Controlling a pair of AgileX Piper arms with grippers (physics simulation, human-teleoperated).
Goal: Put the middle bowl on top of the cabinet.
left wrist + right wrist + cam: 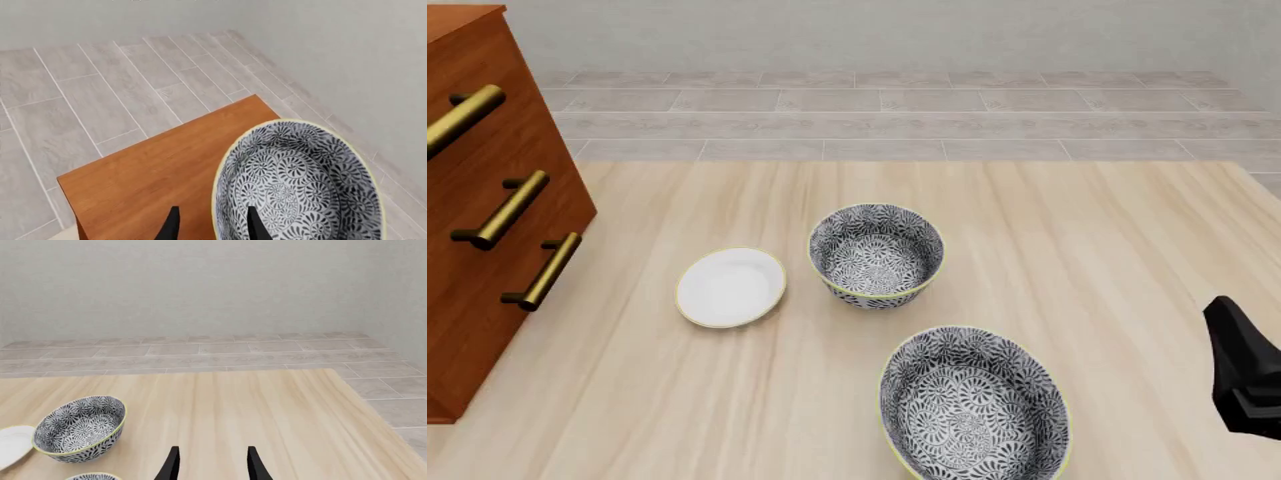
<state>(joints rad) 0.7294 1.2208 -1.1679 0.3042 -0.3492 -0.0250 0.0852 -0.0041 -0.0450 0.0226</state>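
The middle bowl (300, 185), wide with a black-and-white floral pattern and a pale yellow rim, shows only in the left wrist view. It is over the reddish-brown top of the cabinet (153, 175), near one edge; I cannot tell whether it rests there. My left gripper (213, 225) is open, its two fingers straddling the bowl's rim, one outside and one inside. The left arm is outside the front view. The cabinet (487, 230) with its brass handles stands at the table's left. My right gripper (213, 465) is open and empty above the table's right side.
On the table stand a deep patterned bowl (877, 255), a small white plate (731, 287) to its left and another wide patterned bowl (974, 410) at the near edge. The right arm's dark body (1241, 370) shows at the right edge.
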